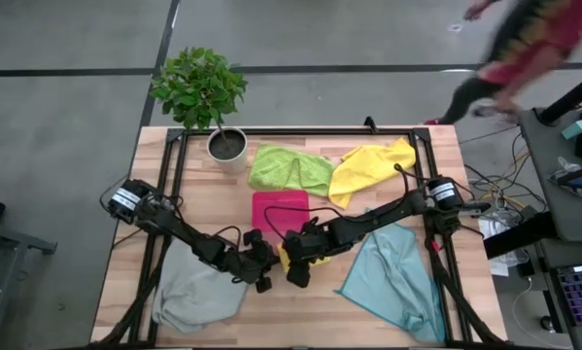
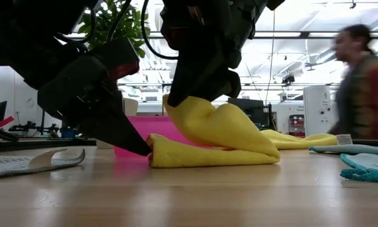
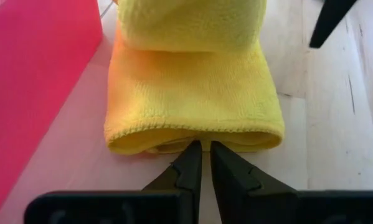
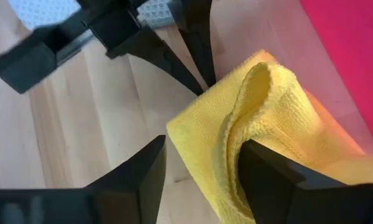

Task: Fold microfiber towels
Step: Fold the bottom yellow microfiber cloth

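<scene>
A yellow microfiber towel (image 1: 289,256) lies folded on the wood table just in front of the pink tray (image 1: 279,212). One fold of it stands up in a hump (image 2: 220,129). My left gripper (image 3: 205,148) is shut, with its tips at the towel's open end. My right gripper (image 4: 202,152) is open above the towel, a finger on either side of the raised fold. Lying loose are a lime green towel (image 1: 289,167), a second yellow towel (image 1: 368,165), a teal towel (image 1: 397,280) and a grey towel (image 1: 195,297). My left gripper meets the folded towel's open end (image 3: 192,138) at table height, slanting down from the table's left. Its fingertips are tucked under the top layer's hem, which hides what is between them. The towel lies folded on the table. My right gripper comes from above, slanting down, open. The raised fold (image 4: 251,106) stands between its fingers and leans on the inner side of one finger (image 4: 267,171); the other finger is clear of the cloth. The towel's lower layers rest on the table.
A potted plant (image 1: 211,97) stands at the table's far left corner. A black frame (image 1: 300,132) runs along the far edge and sides. A person (image 2: 360,82) moves past beyond the table's far right.
</scene>
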`<state>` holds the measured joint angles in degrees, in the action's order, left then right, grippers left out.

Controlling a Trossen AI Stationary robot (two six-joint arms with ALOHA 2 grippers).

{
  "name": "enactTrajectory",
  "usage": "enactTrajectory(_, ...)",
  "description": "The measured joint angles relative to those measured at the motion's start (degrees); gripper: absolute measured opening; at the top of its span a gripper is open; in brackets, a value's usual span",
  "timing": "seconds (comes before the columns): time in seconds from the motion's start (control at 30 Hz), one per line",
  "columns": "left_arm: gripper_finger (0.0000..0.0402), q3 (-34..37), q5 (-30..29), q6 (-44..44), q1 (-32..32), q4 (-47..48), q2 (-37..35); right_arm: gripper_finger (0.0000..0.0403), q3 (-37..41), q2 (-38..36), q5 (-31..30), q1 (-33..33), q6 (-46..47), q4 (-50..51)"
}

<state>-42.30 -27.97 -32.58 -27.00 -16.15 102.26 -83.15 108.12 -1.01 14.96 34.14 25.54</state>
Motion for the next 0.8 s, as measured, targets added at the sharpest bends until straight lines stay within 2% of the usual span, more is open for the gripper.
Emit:
enactTrajectory(0.17,0.0019,0.0,0.0,0.0,0.0,0.1,0.0,0.0141,0.0,0.0,0.0,0.0,1.0,-1.1)
enactTrajectory(0.27,0.0019,0.1,0.1,0.0,0.0,0.1,0.0,0.0145,0.0,0.0,0.0,0.0,1.3,-0.6)
enactTrajectory(0.63,0.0019,0.2,0.1,0.0,0.0,0.2,0.0,0.0254,0.0,-0.1,0.3,-0.2,2.9,0.8)
enactTrajectory(0.8,0.0019,0.2,0.1,0.0,0.0,0.3,0.0,0.0293,-0.2,-0.4,5.5,-0.2,2.8,0.7)
